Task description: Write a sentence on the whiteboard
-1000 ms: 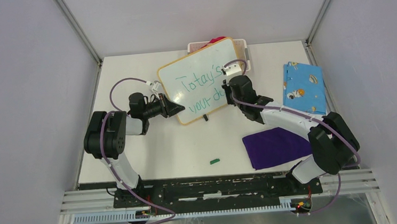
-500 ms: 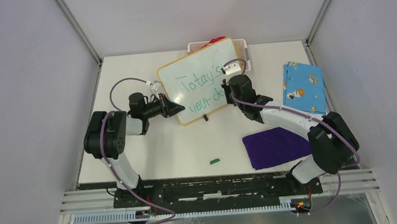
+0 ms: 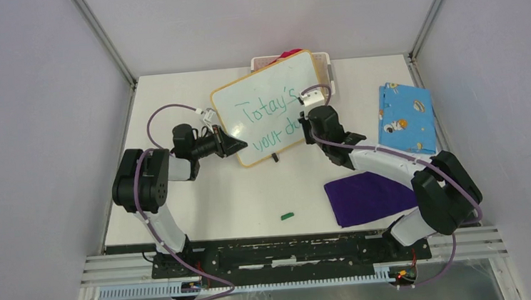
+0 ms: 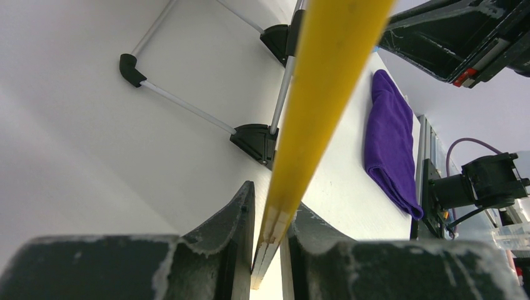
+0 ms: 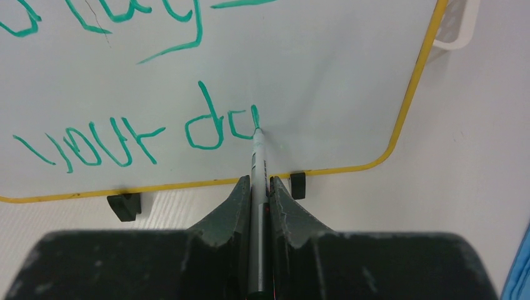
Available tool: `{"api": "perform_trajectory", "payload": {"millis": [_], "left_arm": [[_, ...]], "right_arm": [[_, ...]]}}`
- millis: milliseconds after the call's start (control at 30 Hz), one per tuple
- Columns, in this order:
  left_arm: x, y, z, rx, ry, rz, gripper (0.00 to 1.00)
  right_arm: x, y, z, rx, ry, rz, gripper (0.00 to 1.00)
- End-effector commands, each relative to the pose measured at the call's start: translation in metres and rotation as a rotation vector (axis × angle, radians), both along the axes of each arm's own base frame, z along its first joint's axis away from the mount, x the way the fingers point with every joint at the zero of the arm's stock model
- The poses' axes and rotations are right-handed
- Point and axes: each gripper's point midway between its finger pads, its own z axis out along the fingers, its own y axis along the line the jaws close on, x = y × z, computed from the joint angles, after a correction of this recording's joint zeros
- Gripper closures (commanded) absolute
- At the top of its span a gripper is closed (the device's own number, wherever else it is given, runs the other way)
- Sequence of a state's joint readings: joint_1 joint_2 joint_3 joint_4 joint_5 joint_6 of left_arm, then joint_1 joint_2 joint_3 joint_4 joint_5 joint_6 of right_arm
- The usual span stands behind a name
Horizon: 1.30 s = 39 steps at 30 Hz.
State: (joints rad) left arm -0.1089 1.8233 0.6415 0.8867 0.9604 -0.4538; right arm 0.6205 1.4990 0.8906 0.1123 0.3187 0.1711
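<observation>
While the right gripper [image 5: 259, 187] pinches the marker [image 5: 257, 159] with its tip touching the whiteboard [image 3: 278, 77], the sentence [image 5: 119, 144] lacks its last letter: the lower line reads "your da". The whiteboard stands tilted just in front of the white basket [image 3: 324, 61], its lower left edge clamped between the fingers of the left gripper [image 4: 270, 219]. That clamp looks narrow, so a hard push from the marker could twist the whiteboard or tip it backward, and the stroke would skid. Little room is left between the pen tip and the whiteboard's bottom edge, so a long tail could run onto the frame. The marker may also slide in the jaws.
</observation>
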Motion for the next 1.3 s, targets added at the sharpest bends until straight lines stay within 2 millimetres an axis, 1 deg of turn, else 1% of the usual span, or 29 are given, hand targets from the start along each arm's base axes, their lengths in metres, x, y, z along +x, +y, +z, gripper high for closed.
{"api": "perform_trajectory", "payload": {"millis": [0,167,233,300,500,633,733,933,1267], "left_arm": [[0.003,0.001,-0.021,0.059,0.032,0.031,0.74],[0.003,0.001,-0.020,0.059,0.029,0.031,0.74],[0.003,0.001,-0.020,0.059,0.030,0.031,0.74],[0.003,0.001,-0.020,0.059,0.030,0.031,0.74],[0.003,0.001,-0.020,0.059,0.030,0.031,0.74],[0.003,0.001,-0.020,0.059,0.029,0.031,0.74],[0.003,0.001,-0.020,0.059,0.030,0.031,0.74],[0.003,0.001,-0.021,0.059,0.033,0.030,0.74],[0.004,0.001,-0.020,0.061,0.030,0.031,0.74]], "right_arm": [[0.001,-0.003,0.005,0.023,-0.023,-0.016,1.00],[0.000,-0.011,0.003,0.006,-0.025,-0.049,1.00],[0.000,-0.014,0.006,0.005,-0.033,-0.065,1.00],[0.001,-0.014,0.012,0.022,-0.047,-0.064,1.00],[0.002,-0.005,0.040,0.082,-0.105,-0.026,1.00],[0.007,-0.002,0.051,0.088,-0.125,-0.023,1.00],[0.011,0.001,0.054,0.087,-0.129,-0.021,1.00],[0.018,0.004,0.056,0.081,-0.129,-0.022,1.00],[0.020,0.003,0.041,0.064,-0.100,-0.028,1.00]]}}
